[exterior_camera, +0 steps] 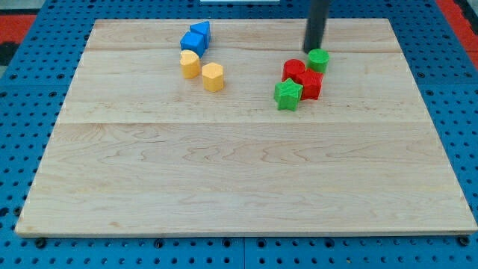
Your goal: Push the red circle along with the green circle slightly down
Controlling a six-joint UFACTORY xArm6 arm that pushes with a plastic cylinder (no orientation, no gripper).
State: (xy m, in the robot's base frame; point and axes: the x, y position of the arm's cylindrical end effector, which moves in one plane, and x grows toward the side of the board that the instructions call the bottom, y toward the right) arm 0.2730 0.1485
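Observation:
The green circle [318, 60] sits at the view's upper right on the wooden board [246, 179]. The red circle [294, 70] lies just to its lower left, touching it. My tip [311, 49] stands right at the green circle's upper left edge, above the red circle. A red star-like block [310, 84] lies below the two circles, touching the red circle. A green star [287, 94] lies at its lower left, touching it.
Two blue blocks [196, 39] lie together at the view's top, left of centre. Two yellow blocks [190, 64] [213, 77] lie just below them. A blue perforated surface [22, 90] surrounds the board.

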